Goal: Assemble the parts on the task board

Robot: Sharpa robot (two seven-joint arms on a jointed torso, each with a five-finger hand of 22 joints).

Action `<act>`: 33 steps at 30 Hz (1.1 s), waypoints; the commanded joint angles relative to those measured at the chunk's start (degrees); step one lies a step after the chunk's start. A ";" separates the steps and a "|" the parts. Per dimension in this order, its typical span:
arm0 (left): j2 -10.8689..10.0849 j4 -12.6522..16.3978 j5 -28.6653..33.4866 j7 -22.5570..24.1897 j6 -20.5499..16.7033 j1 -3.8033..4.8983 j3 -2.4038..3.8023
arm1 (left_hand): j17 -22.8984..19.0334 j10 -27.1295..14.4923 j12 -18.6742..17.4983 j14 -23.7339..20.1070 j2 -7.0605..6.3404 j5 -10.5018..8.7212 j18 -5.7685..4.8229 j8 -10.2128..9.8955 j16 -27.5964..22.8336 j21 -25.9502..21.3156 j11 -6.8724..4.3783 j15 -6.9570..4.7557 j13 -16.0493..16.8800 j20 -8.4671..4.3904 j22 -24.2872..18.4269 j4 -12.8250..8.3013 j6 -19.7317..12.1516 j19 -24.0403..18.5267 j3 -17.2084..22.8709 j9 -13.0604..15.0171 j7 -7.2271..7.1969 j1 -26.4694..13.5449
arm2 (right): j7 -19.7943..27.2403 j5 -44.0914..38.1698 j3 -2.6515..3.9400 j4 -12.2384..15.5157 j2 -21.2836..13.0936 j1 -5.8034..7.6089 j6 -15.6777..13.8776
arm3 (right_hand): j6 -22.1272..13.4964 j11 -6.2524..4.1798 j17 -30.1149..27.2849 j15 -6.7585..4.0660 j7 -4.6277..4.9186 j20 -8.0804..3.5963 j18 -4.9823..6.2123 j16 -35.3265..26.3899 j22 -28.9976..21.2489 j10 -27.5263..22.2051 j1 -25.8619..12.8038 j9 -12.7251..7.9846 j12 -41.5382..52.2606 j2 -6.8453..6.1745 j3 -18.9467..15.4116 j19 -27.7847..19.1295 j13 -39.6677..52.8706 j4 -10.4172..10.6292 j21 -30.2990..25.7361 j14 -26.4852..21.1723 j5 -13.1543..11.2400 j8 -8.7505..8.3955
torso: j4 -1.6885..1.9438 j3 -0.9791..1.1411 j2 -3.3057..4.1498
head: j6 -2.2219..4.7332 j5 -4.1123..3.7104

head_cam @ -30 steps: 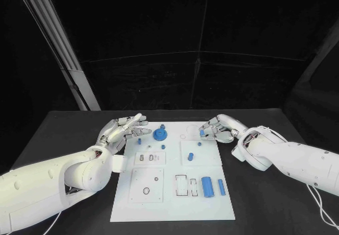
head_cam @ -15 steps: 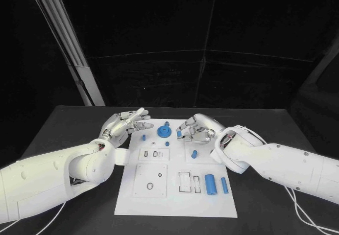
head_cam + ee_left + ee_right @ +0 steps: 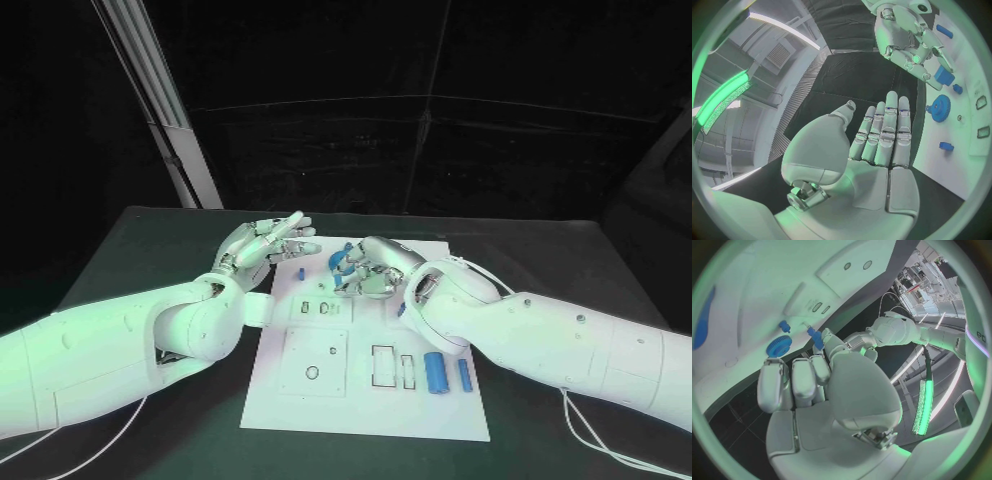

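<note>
Head view: shows the right hand [image 3: 372,270] raised well above the far part of the task board [image 3: 361,410], just beside the blue gear [image 3: 340,263] and partly covering it. Against one second ago, sits clearly more toward the board's left side; before, was at the far right corner, well apart from the gear. Must also allow for a shift of the whole picture, so reading only the place relative to the board. Finds the left hand [image 3: 267,243] at the board's far left corner as before, raised, fingers apart, holding nothing. Two blue cylinders [image 3: 437,372] lying at the near right of the board, untouched.

Left wrist view: own left hand [image 3: 879,145] flat, fingers [image 3: 889,125] straight and side by side, palm empty. Across from it the right hand [image 3: 907,35], with a small blue part [image 3: 944,76] at its fingertips, near the blue gear [image 3: 940,107] but apart from it.

Right wrist view: own right hand [image 3: 811,385] with fingers [image 3: 795,382] curled in, the small blue part [image 3: 817,339] pinched at the thumb tip, hanging above the board near the blue gear [image 3: 779,346].

Probably means a carry nearly finished: part brought to its place beside the gear, seating not yet done. Cannot tell which socket is intended.
</note>
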 commanded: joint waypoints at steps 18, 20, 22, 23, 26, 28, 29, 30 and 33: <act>0.66 -0.39 0.33 0.60 0.79 0.11 0.05 | 0.03 -0.26 -0.20 -0.44 -0.02 0.02 0.81 0.05 -0.30 -0.29 0.12 0.10 -0.06 0.09 -0.15 -0.46 -0.31 0.12 0.13 0.00 0.03 0.39 | -1.52 -6.24 -2.60 -2.41 2.97 -0.05 5.88 | 1.63 -0.44 0.30 -0.23 -0.96 0.20 -0.65 -0.15 -0.02 0.19 -1.12 -0.02 -0.34 -0.85 0.77 -0.31 0.02 0.20 -0.33 0.74 -0.04 0.06 | -0.02 0.06 0.03 | -0.71 0.55; 0.69 -0.41 0.33 0.59 0.80 0.11 0.05 | 0.03 -0.26 -0.20 -0.44 -0.02 0.02 0.81 0.05 -0.30 -0.29 0.12 0.10 -0.06 0.09 -0.15 -0.46 -0.31 0.12 0.13 0.00 0.03 0.39 | -1.53 -6.31 -2.62 -2.54 3.07 -0.06 5.94 | 1.63 -0.44 0.30 -0.23 -0.96 0.20 -0.65 -0.15 -0.02 0.19 -1.12 -0.02 -0.34 -0.85 0.77 -0.31 0.02 0.20 -0.33 0.74 -0.04 0.06 | -0.03 0.06 0.01 | -0.72 0.56; 0.72 -0.42 0.33 0.58 0.82 0.11 0.05 | 0.03 -0.26 -0.20 -0.44 -0.02 0.02 0.81 0.05 -0.30 -0.29 0.12 0.10 -0.06 0.09 -0.15 -0.46 -0.31 0.12 0.13 0.00 0.03 0.39 | -1.54 -6.45 -2.66 -2.71 3.21 -0.07 6.02 | 1.63 -0.44 0.30 -0.23 -0.96 0.20 -0.65 -0.15 -0.02 0.19 -1.12 -0.02 -0.34 -0.85 0.77 -0.31 0.02 0.20 -0.33 0.74 -0.04 0.06 | -0.01 0.03 0.01 | -0.74 0.53; 0.73 -0.43 0.33 0.58 0.83 0.11 0.05 | 0.03 -0.26 -0.20 -0.44 -0.02 0.02 0.81 0.05 -0.30 -0.29 0.12 0.10 -0.06 0.09 -0.15 -0.46 -0.31 0.12 0.13 0.00 0.03 0.39 | -1.55 -6.55 -2.67 -2.77 3.25 -0.07 6.06 | 1.63 -0.44 0.30 -0.23 -0.96 0.20 -0.65 -0.15 -0.02 0.19 -1.12 -0.02 -0.34 -0.85 0.77 -0.31 0.02 0.20 -0.33 0.74 -0.04 0.06 | 0.01 0.03 0.01 | -0.76 0.53; 0.74 -0.43 0.33 0.57 0.84 0.11 0.05 | 0.03 -0.26 -0.20 -0.44 -0.02 0.02 0.81 0.05 -0.30 -0.29 0.12 0.10 -0.06 0.09 -0.15 -0.46 -0.31 0.12 0.13 0.00 0.03 0.39 | -1.64 -6.83 -2.70 -2.88 3.28 -0.08 6.15 | 1.63 -0.44 0.30 -0.23 -0.96 0.20 -0.65 -0.15 -0.02 0.19 -1.12 -0.02 -0.34 -0.85 0.77 -0.31 0.02 0.20 -0.33 0.74 -0.04 0.06 | -0.02 0.04 0.00 | -0.84 0.62; 0.73 -0.43 0.33 0.55 0.85 0.11 0.05 | 0.03 -0.26 -0.20 -0.44 -0.02 0.02 0.81 0.05 -0.30 -0.29 0.12 0.10 -0.06 0.09 -0.15 -0.46 -0.31 0.12 0.13 0.00 0.03 0.39 | -1.72 -7.06 -2.71 -2.90 3.24 -0.09 6.20 | 1.60 -0.43 0.30 -0.22 -0.95 0.21 -0.64 -0.15 -0.03 0.19 -1.20 -0.04 -0.35 -0.91 0.80 -0.31 0.01 0.20 -0.34 0.74 0.01 0.03 | -0.04 0.04 0.00 | -0.87 0.64; 0.72 -0.43 0.33 0.55 0.85 0.11 0.05 | 0.03 -0.26 -0.20 -0.44 -0.02 0.02 0.81 0.05 -0.30 -0.29 0.12 0.10 -0.06 0.09 -0.15 -0.46 -0.31 0.12 0.13 0.00 0.03 0.39 | -1.79 -7.22 -2.71 -2.91 3.21 -0.09 6.24 | 1.58 -0.43 0.30 -0.21 -0.94 0.21 -0.64 -0.15 -0.04 0.18 -1.26 -0.05 -0.37 -0.96 0.82 -0.32 0.00 0.19 -0.35 0.75 0.04 0.01 | -0.04 0.04 0.00 | -0.87 0.64; 0.71 -0.43 0.33 0.54 0.86 0.11 0.05 | 0.03 -0.26 -0.20 -0.44 -0.02 0.02 0.81 0.05 -0.30 -0.29 0.12 0.10 -0.06 0.09 -0.15 -0.46 -0.31 0.12 0.13 0.00 0.03 0.39 | -1.86 -7.36 -2.71 -2.91 3.17 -0.09 6.31 | 1.58 -0.43 0.30 -0.21 -0.94 0.21 -0.64 -0.15 -0.04 0.18 -1.26 -0.05 -0.37 -0.96 0.82 -0.32 0.00 0.19 -0.35 0.75 0.04 0.01 | -0.05 0.04 0.00 | -0.85 0.63; 0.69 -0.43 0.33 0.53 0.87 0.11 0.05 | 0.03 -0.26 -0.20 -0.44 -0.02 0.02 0.81 0.05 -0.30 -0.29 0.12 0.10 -0.06 0.09 -0.15 -0.46 -0.31 0.12 0.13 0.00 0.03 0.39 | -2.17 -7.80 -2.72 -2.88 3.00 -0.09 6.67 | 1.52 -0.42 0.22 -0.20 -0.92 0.22 -0.64 -0.19 -0.04 0.13 -1.34 -0.08 -0.46 -1.08 0.85 -0.32 -0.07 0.17 -0.35 0.74 0.09 -0.04 | -0.05 0.03 -0.02 | -0.86 0.62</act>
